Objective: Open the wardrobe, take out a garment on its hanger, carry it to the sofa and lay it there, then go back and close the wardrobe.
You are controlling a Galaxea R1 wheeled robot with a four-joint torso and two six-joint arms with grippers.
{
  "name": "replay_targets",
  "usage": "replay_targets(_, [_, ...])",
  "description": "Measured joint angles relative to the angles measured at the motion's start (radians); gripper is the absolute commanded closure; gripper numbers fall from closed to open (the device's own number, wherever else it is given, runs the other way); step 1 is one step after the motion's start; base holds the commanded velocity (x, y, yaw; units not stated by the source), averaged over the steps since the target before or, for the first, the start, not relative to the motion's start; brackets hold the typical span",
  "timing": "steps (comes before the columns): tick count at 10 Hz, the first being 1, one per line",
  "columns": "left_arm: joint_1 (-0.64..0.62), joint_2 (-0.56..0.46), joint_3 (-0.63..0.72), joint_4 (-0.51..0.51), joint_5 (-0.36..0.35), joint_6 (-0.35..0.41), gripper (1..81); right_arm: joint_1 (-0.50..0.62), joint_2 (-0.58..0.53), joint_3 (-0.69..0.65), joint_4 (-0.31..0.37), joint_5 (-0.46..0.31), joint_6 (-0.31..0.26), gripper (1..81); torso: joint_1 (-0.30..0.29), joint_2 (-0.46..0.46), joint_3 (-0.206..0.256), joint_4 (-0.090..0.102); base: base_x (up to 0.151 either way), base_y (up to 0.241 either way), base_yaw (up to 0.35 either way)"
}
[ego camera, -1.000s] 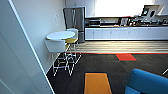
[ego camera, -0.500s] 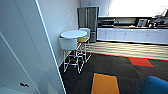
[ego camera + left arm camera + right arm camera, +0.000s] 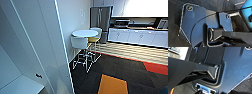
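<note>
- The wardrobe [image 3: 37,50] stands close at the left of the head view, its tall white door panel angled toward the camera and taking up much of that side; a pale interior floor or shelf shows low at the left corner beside it.
- A small dark fitting [image 3: 38,75] sits low on the white panel.
- Just past the wardrobe's edge, against the white wall, stands a round white high table [image 3: 84,33] on thin metal legs.
- A white chair [image 3: 79,42] is tucked against the near side of that table, and a yellow-seated stool [image 3: 94,39] stands just behind it.
- Farther back stands a grey steel fridge [image 3: 100,18], beside a run of white kitchen cabinets [image 3: 138,36] under a dark countertop.
- The floor is dark carpet with an orange tile [image 3: 113,85] near the camera and a red strip [image 3: 156,67] to the right; pale striped flooring lies before the cabinets.
- In both wrist views the robot's own dark plate and bar cover the end effectors, so I cannot tell whether either is released or clenched.
- Dark carpet lies beneath both wrists.
</note>
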Motion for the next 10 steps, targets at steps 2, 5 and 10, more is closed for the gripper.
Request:
replay_targets(2, [-0.003, 0.002, 0.000, 0.000, -0.001, 0.000, 1.0, 0.000, 0.000, 0.000, 0.000, 0.000, 0.000, 1.0, 0.000, 0.000, 0.000, 0.000, 0.000, 0.000, 0.337])
replay_targets(5, [0.003, 0.002, -0.002, 0.000, 0.000, 0.000, 1.0, -0.002, 0.000, 0.000, 0.000, 0.000, 0.000, 1.0, -0.001, 0.000, 0.000, 0.000, 0.000, 0.000, 0.337])
replay_targets(10, [0.003, 0.014, -0.005, 0.000, 0.005, 0.000, 1.0, 0.000, 0.001, -0.003, 0.000, 0.000, 0.000, 1.0, 0.000, 0.000, 0.000, 0.000, 0.000, 0.000, 0.337])
